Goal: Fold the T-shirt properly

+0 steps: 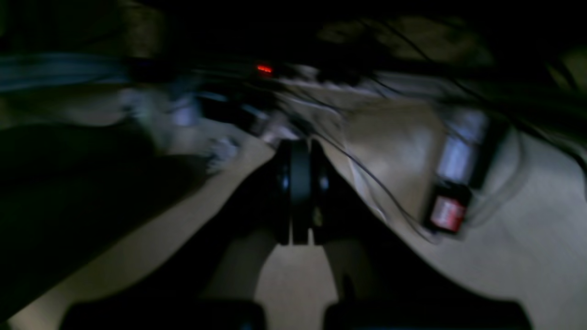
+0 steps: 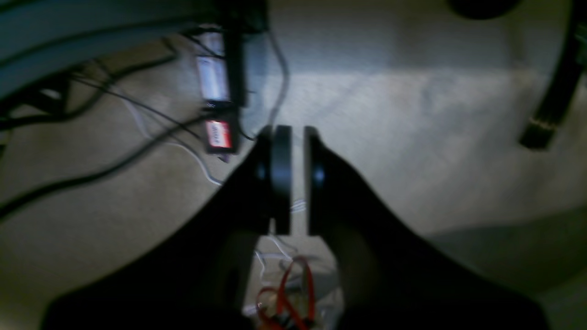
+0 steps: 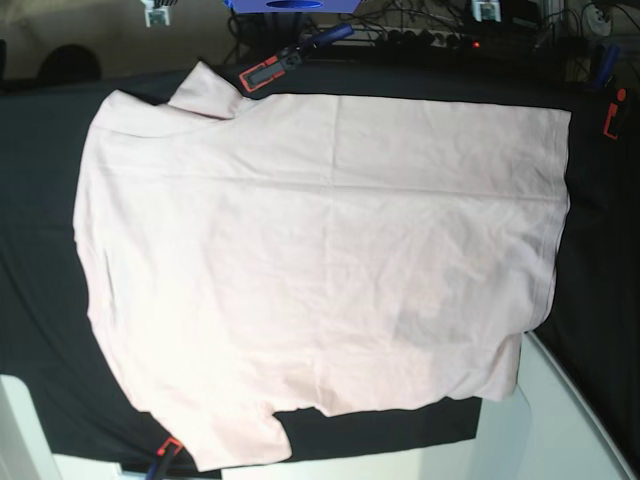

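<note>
The pale pink T-shirt (image 3: 320, 260) lies spread flat, plain side up, on the black tablecloth (image 3: 40, 250) in the base view. One sleeve is at the top left and one at the bottom left, and the hem is on the right. Only the ends of both arms show at the top edge of the base view. In the blurred left wrist view, my left gripper (image 1: 301, 192) is shut and empty, over beige floor. In the right wrist view, my right gripper (image 2: 298, 178) is almost shut with a thin gap, holds nothing, and is also over the floor. Neither wrist view shows the shirt.
Orange-and-black clamps (image 3: 265, 70) (image 3: 612, 115) (image 3: 165, 450) hold the cloth at the table's edges. On the floor are cables and a power strip (image 2: 215, 91), a red-labelled box (image 1: 447, 213), and red wires (image 2: 286, 302) below the right gripper.
</note>
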